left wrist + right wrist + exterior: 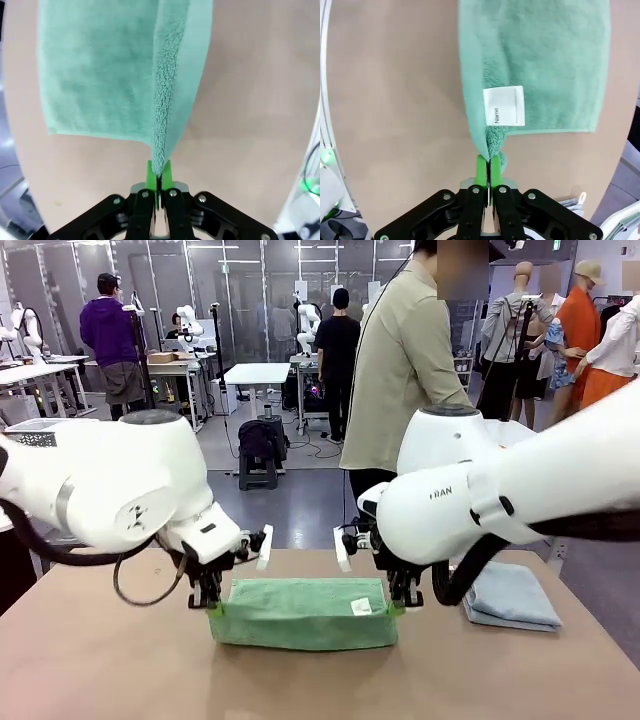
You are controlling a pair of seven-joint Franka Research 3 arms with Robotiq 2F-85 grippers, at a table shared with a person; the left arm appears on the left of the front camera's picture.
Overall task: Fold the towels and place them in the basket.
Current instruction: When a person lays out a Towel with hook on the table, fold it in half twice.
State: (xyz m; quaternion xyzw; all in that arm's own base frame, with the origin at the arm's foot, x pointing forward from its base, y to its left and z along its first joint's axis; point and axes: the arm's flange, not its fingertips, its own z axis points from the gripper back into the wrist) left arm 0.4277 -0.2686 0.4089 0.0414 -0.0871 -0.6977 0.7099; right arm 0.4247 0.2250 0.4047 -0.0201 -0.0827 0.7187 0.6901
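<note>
We held the mint green towel (pixel 300 612) between both claws, and the reason seemed plain: with one end pinched on each side, the cloth stayed stretched in a long, even band that could be laid over itself without bunching. The left gripper (pixel 209 602) was clamped tight on the towel's left end. In the left wrist view its green pads (pixel 165 170) met on the doubled terry edge, and the rest of the towel (pixel 100 75) hung away from the fingertips toward the table (pixel 100 670). The right gripper (pixel 401 600) was closed in the same way on the opposite end (pixel 489 167), just beside the white label (pixel 504 105) — that end was already bunched slightly at the pads. The towel spanned the gap between the claws, and its lower edge looked to rest on the tabletop. The light blue-grey towel (pixel 510 597) lay folded at the table's right, apart from both claws, and a person (pixel 400 370) stood at the far side.
</note>
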